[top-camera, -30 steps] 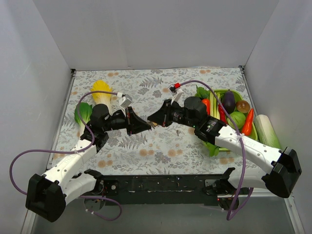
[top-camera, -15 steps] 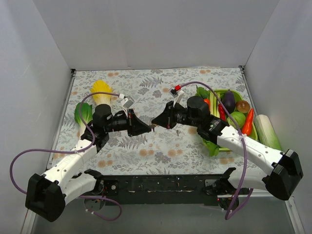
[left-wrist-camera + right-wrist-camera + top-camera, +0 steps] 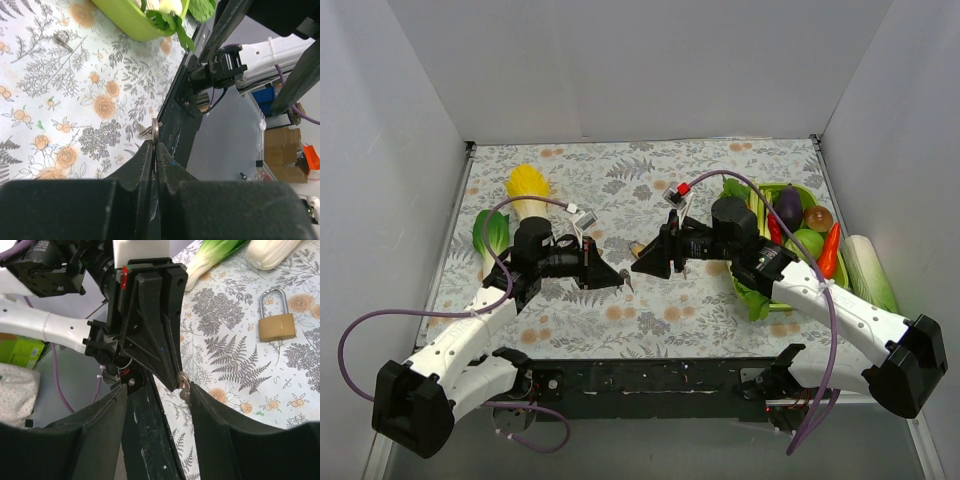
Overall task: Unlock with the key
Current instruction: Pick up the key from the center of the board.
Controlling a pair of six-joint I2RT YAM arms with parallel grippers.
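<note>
The arms have drawn apart. The left gripper [image 3: 618,279] has pulled back with the small silver key [image 3: 154,131] pinched in its closed jaws, while the right gripper [image 3: 640,263] hangs open and empty. The brass padlock [image 3: 276,323] lies unheld on the floral bench [image 3: 720,170], so the lock looks like the next job.

Floral tablecloth [image 3: 640,170], green tray [image 3: 805,189] at right with eggplant [image 3: 790,206], carrot [image 3: 830,250], yellow vegetable [image 3: 527,186] beside bok choy [image 3: 490,233] at left.

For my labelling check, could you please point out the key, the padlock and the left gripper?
key [image 3: 155,131], left wrist view, on its round end.
padlock [image 3: 276,327], right wrist view, on its brass body.
left gripper [image 3: 154,146], left wrist view, between its closed fingertips.
</note>
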